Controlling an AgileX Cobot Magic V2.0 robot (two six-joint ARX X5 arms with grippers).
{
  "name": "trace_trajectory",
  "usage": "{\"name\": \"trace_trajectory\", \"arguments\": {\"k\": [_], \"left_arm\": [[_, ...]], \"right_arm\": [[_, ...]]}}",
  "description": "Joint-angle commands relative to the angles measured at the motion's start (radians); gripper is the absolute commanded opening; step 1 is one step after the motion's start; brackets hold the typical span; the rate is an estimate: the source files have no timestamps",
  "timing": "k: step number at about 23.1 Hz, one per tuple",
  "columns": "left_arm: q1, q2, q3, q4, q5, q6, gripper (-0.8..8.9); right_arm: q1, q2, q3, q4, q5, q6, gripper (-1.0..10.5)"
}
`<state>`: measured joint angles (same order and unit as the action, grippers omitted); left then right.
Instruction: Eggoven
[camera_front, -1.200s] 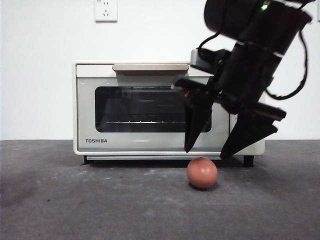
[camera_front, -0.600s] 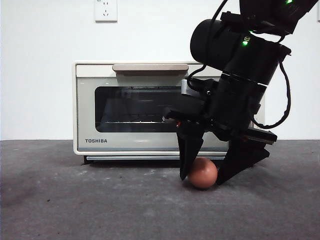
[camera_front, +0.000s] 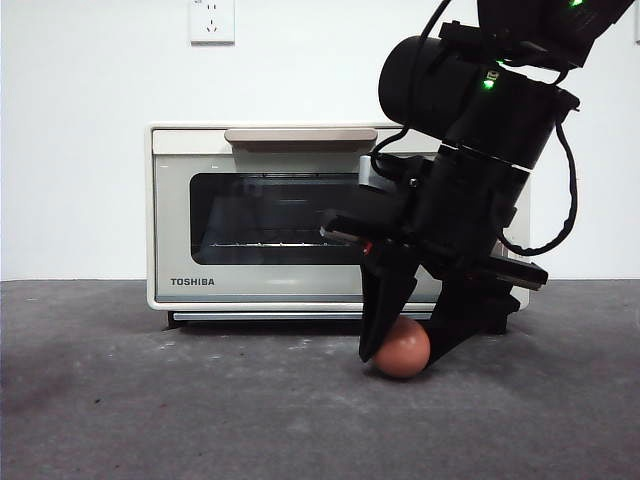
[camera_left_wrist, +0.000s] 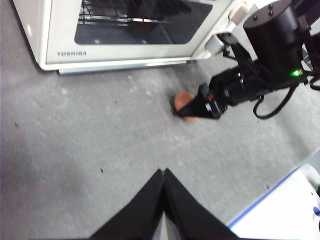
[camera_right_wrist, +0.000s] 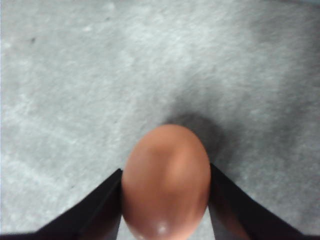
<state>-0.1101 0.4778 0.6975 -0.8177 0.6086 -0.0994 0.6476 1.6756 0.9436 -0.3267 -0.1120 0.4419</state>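
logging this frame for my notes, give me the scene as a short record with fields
egg: reddish-brown egg on the grey table, in front of the oven
oven: cream toaster oven, door shut, handle along the top of the door
right hand: right hand down at the egg, one jaw against each side of it
left hand: left hand shut, holding nothing, above bare table away from the egg
egg lifted: not visibly, it looks to rest on the table
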Motion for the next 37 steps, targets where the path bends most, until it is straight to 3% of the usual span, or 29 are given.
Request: {"name": "trace_trajectory", "arguments": {"k": [1,7,15,26,37], "left_arm": [[-0.003,0.029,0.018,0.081,0.003,-0.044,0.07],[-0.070,0.200,0.062,0.290,-0.027,-0.087,0.07],[-0.263,0.576,0.247,0.558,-0.217,-0.095,0.07],[-0.344,0.893,0.431,0.632,-0.295,-0.058,0.07],[-0.381,1.029,0.488,0.650,-0.348,-0.021,0.07]], "right_arm": [[0.019,-0.044,0.018,-0.005,-0.003,-0.030,0.0],[0.059,-0.321,0.018,-0.146,0.010,-0.098,0.0],[0.071,-0.683,0.018,-0.295,0.065,-0.139,0.0],[0.071,-0.831,0.018,-0.387,0.117,-0.145,0.0],[0.071,-0.869,0.018,-0.418,0.120,-0.148,0.0]]}}
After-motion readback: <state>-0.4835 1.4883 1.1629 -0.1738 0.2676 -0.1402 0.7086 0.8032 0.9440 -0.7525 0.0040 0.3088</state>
